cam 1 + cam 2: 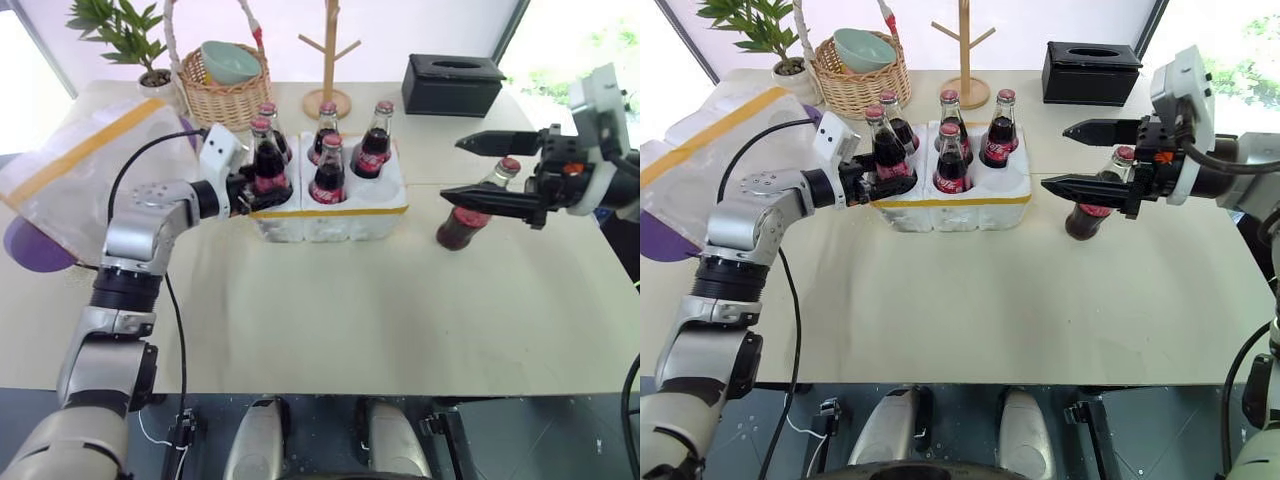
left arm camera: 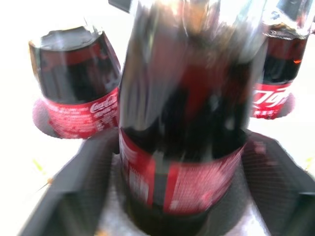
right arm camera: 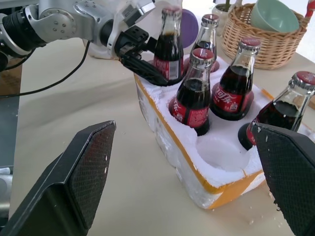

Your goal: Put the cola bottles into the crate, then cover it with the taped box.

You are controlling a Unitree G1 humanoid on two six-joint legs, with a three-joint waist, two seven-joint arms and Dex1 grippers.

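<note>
Head views: five cola bottles (image 1: 328, 172) stand in the crate (image 1: 330, 212); a sixth bottle (image 1: 466, 222) stands on the table (image 1: 400, 320), right of it. Taped box (image 1: 75, 175) lies far left.
Left wrist view: left gripper (image 2: 182, 196) fingers spread around the front-left bottle (image 2: 184, 123).
Right wrist view: right gripper (image 3: 192, 182) wide open, empty, facing one vacant well (image 3: 221, 152).
</note>
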